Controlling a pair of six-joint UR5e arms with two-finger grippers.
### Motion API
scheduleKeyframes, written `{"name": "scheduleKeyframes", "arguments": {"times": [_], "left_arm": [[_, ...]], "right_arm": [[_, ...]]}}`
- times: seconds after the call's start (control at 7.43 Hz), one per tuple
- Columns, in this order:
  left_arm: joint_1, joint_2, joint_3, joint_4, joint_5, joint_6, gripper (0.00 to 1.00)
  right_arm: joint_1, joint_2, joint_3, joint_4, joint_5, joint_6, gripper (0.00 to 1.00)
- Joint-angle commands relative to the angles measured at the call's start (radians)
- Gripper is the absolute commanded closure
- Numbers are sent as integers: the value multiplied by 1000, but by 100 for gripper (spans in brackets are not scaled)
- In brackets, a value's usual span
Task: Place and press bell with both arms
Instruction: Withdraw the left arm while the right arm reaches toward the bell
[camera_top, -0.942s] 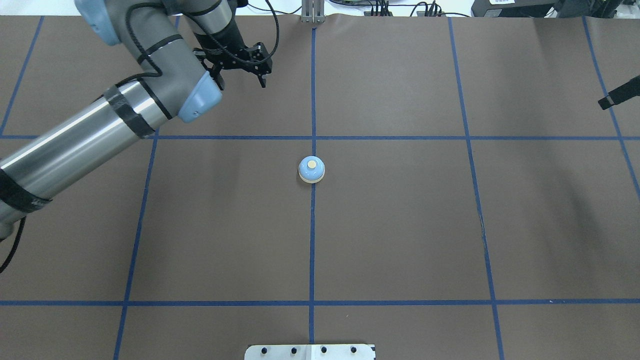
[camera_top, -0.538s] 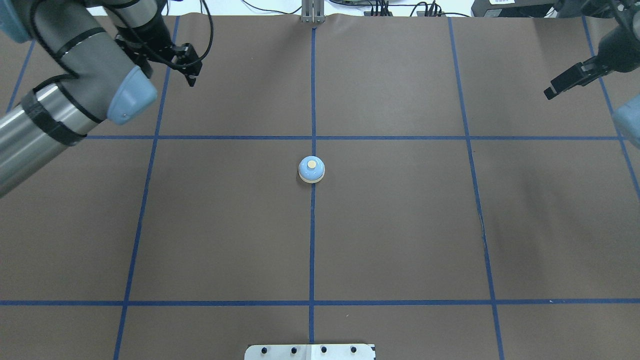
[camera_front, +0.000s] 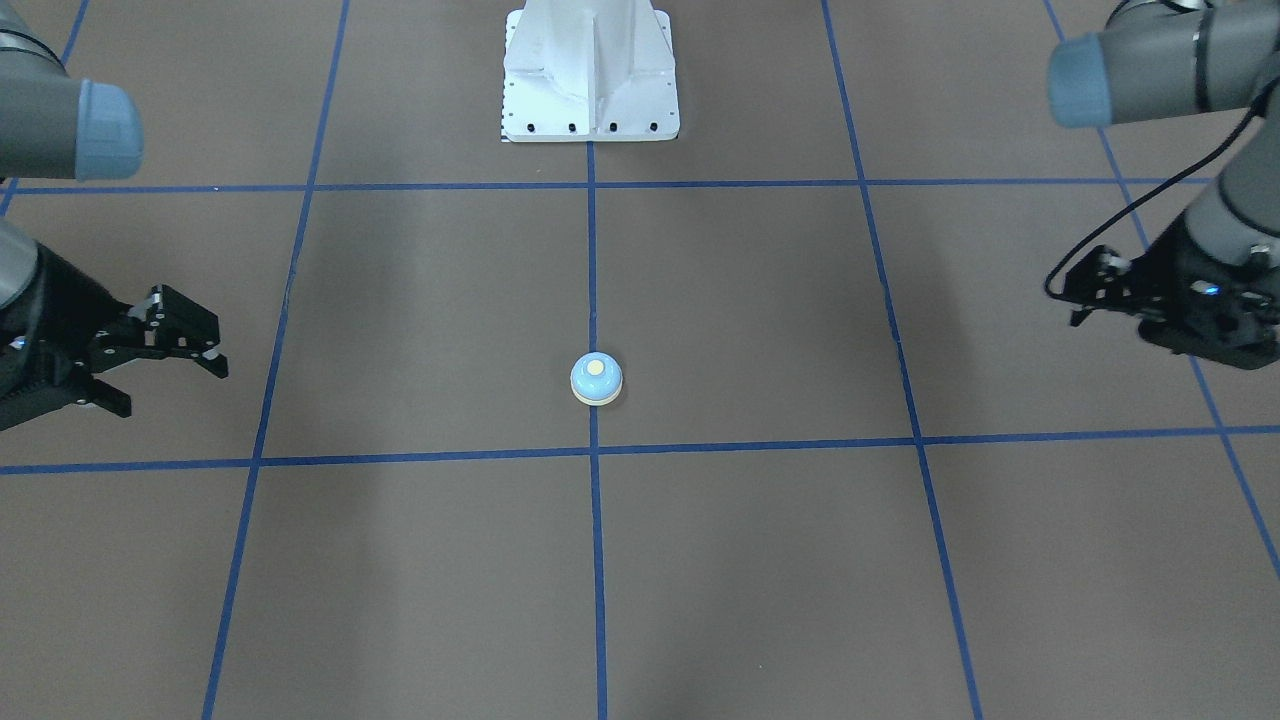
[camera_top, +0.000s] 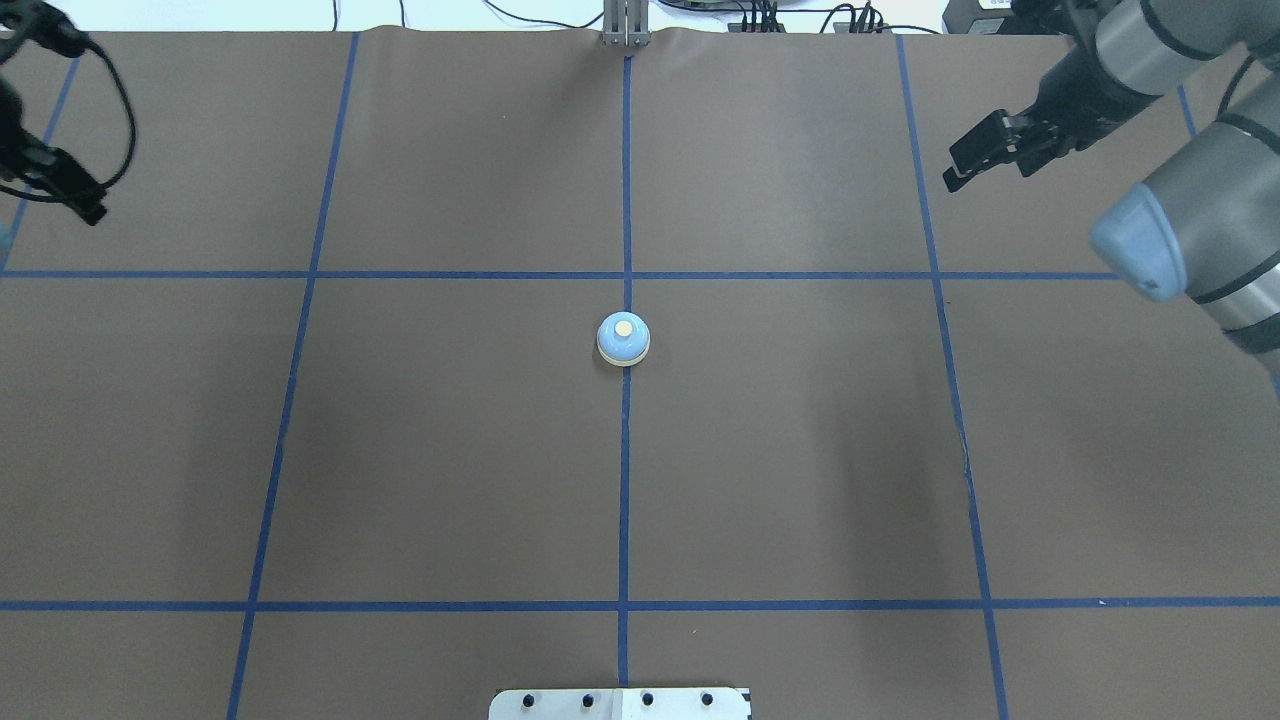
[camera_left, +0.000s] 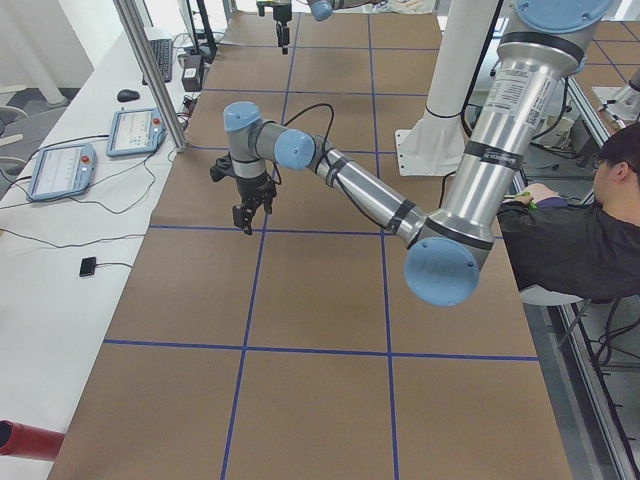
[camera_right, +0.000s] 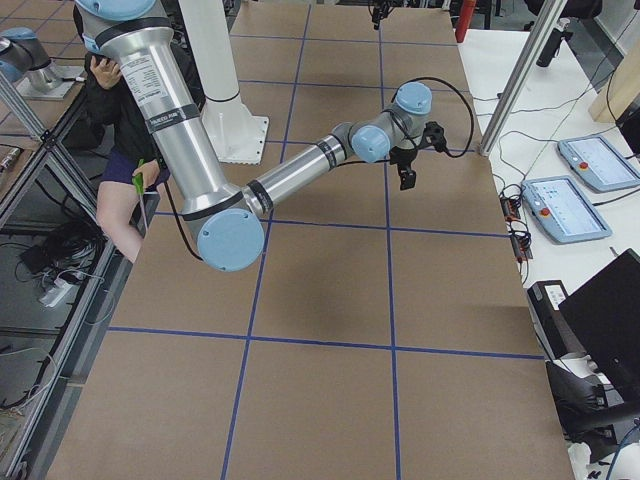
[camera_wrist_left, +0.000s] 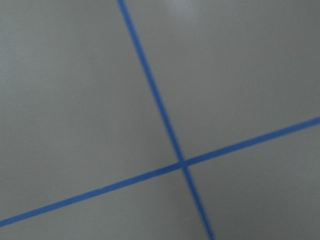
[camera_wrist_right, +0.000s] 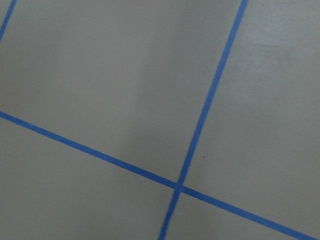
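The light-blue bell (camera_top: 623, 340) with a cream button stands upright on the centre tape line, alone; it also shows in the front view (camera_front: 596, 379). My left gripper (camera_top: 85, 205) hangs over the table's far left edge, far from the bell, with its jaws apart and empty; it also shows in the front view (camera_front: 1078, 300) and the left view (camera_left: 245, 215). My right gripper (camera_top: 955, 172) is open and empty above the far right square, also seen in the front view (camera_front: 170, 390). Both wrist views show only brown mat and blue tape.
A blue tape grid (camera_top: 625, 274) divides the brown mat. The white pedestal (camera_front: 590, 80) stands at the robot's side of the table. Control tablets (camera_left: 60, 170) lie on the side bench. A seated person (camera_left: 590, 240) is beside the robot base.
My left arm has swung away from the far middle to the far left edge. My right arm has come in from the right edge toward the far right square. The bell has not moved.
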Motion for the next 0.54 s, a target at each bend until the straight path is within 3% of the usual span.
{"name": "scheduleKeyframes", "arguments": {"times": [0.0, 0.27, 0.4], "left_arm": [[-148, 198, -14, -84, -6, 109, 0], [-212, 396, -9, -288, -9, 111, 0], [-243, 453, -6, -310, -78, 105, 0]], "right_arm": [[-110, 119, 2, -33, -59, 183, 0], [-242, 250, -7, -146, -219, 288, 0], [-287, 319, -32, -194, -259, 325, 0]]}}
